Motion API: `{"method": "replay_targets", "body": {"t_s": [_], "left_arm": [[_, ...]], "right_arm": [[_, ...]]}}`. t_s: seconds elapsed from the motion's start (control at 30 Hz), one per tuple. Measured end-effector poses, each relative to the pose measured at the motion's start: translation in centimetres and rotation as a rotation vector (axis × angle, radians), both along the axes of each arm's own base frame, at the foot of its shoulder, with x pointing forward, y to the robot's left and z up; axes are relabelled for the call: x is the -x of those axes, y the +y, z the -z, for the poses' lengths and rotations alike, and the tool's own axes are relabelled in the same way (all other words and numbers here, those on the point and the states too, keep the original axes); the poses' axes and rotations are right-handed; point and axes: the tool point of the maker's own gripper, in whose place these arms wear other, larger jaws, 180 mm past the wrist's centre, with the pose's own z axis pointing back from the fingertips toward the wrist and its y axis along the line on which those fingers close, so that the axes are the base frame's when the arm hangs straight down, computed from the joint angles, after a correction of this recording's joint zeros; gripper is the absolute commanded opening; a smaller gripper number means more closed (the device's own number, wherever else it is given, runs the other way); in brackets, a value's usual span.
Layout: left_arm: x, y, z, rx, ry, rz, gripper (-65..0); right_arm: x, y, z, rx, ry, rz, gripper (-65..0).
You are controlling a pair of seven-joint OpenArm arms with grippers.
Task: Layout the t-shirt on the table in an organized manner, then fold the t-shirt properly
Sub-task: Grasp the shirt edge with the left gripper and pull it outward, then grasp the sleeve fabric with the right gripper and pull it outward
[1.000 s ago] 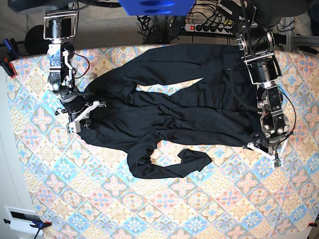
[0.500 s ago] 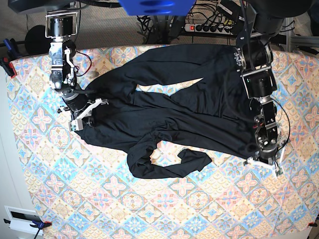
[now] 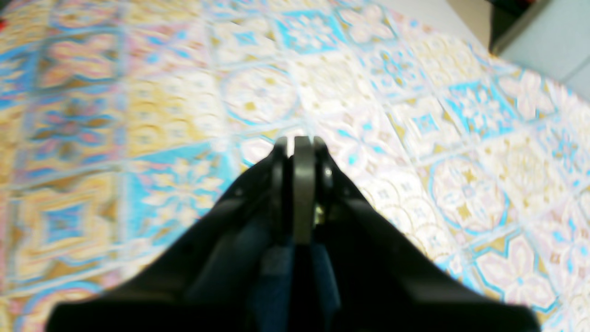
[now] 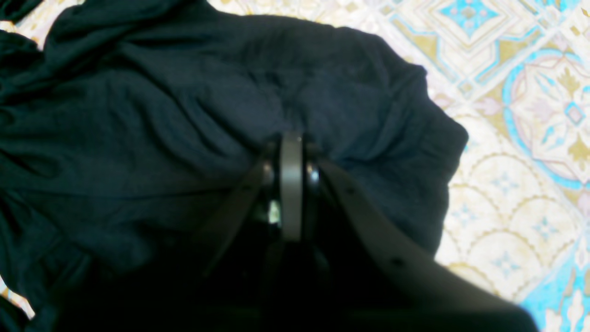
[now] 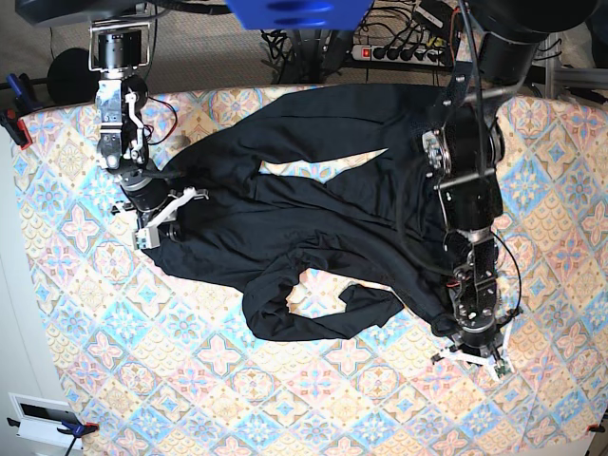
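a crumpled black t-shirt (image 5: 323, 218) sprawls across the patterned table (image 5: 218, 399); the right gripper (image 4: 291, 138) is clenched on the shirt's edge near one side; the left gripper (image 3: 299, 140), clenched on a stretched corner of cloth, hovers over bare tablecloth.

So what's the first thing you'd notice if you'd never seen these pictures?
A big black t-shirt sprawls crumpled across the middle of the colourful patterned table. The right claw pinches the shirt's edge on the left of the base view. The left claw, shut too, sits at the lower right, where the shirt's edge stretches toward it.
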Motion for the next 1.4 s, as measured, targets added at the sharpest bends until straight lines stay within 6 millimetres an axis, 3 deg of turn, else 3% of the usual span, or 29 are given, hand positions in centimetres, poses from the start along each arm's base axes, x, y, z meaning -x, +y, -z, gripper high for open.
{"method": "replay_targets", "body": {"t_s": [0.1, 0.2, 0.3, 0.4, 0.5, 0.57, 0.67, 0.77, 0.87, 0.97, 1.07, 1.23, 1.27, 1.4], "left_arm": [[0.4, -0.4, 3.0, -0.01, 0.047, 0.0, -63.6], [1.0, -0.6, 4.5, -0.025, 0.058, 0.007, -61.5], [1.1, -0.3, 4.6, -0.033, 0.058, -0.001, -49.6], [2.6, 1.8, 4.7, -0.061, 0.117, -0.141, -37.2], [3.1, 2.4, 5.0, -0.058, 0.144, -0.165, -30.2], [3.4, 2.7, 5.1, -0.042, 0.153, -0.171, -29.0], [4.2, 4.7, 3.0, -0.073, 0.064, -0.204, -29.0], [6.9, 7.2, -0.3, -0.091, -0.084, -0.266, -29.0], [9.9, 7.7, -3.0, -0.086, -0.209, -0.297, -29.0], [11.4, 6.8, -6.7, -0.093, -0.331, -0.267, -29.7], [13.8, 6.2, -9.2, -0.158, -0.401, -0.237, -38.8], [18.2, 5.3, -5.0, -0.162, -0.277, -0.211, -63.3], [18.9, 4.8, -4.6, -0.174, -0.263, -0.187, -64.4], [21.2, 3.1, -1.7, -0.178, -0.182, -0.115, -57.6]], "right_arm": [[0.0, 0.1, 0.0, -0.004, -0.001, -0.001, -65.0], [0.0, 0.1, 0.0, -0.002, 0.001, -0.001, -65.0], [0.0, 0.1, 0.0, -0.001, 0.002, -0.001, -65.0], [0.0, 0.1, 0.0, -0.003, 0.0, -0.001, -65.0], [0.0, 0.0, 0.0, -0.001, 0.001, 0.002, -65.0], [0.0, -0.1, -0.1, -0.002, 0.0, 0.005, -65.0], [-0.4, -0.2, -0.6, -0.003, -0.018, 0.007, -65.0], [-1.0, 0.0, -1.1, 0.009, -0.018, -0.004, -65.0], [-4.0, 0.7, -4.3, 0.004, -0.113, -0.02, -62.8], [-6.2, 3.4, -6.7, 0.011, -0.181, -0.096, -61.3], [-6.4, 8.2, -6.8, 0.012, -0.172, -0.236, -63.6], [-7.7, 12.6, -7.3, 0.041, -0.189, -0.368, -65.0], [-7.7, 13.0, -6.3, 0.054, -0.154, -0.385, -65.0], [-8.0, 13.9, -2.5, 0.05, -0.034, -0.378, -64.6]]}}
